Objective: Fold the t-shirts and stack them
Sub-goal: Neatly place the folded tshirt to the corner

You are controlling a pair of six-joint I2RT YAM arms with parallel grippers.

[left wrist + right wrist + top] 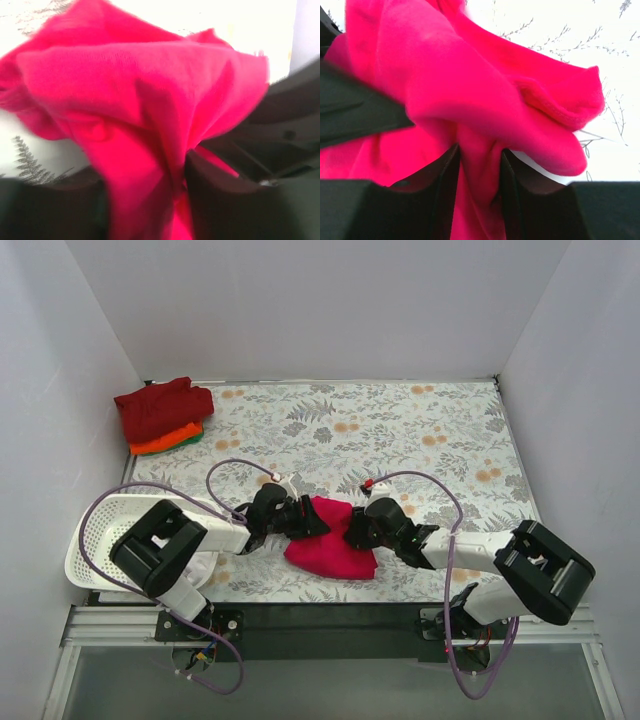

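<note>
From above, the pinkish-red t-shirt lies bunched on the floral bench, with the left tool gripping its left edge and the right tool its right edge. Well back and left of it is a folded stack: a dark red t-shirt atop an orange t-shirt and a green t-shirt. A white lattice basket stands to its left. In the left wrist view, pink cloth is clamped between the left fingers. In the right wrist view, a fold is pinched between the right fingers.

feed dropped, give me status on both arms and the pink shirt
Left gripper shut on pink shirt; right gripper too. Shirt bunched between them, near edge. Folded stack far left, nothing blocking.
</note>
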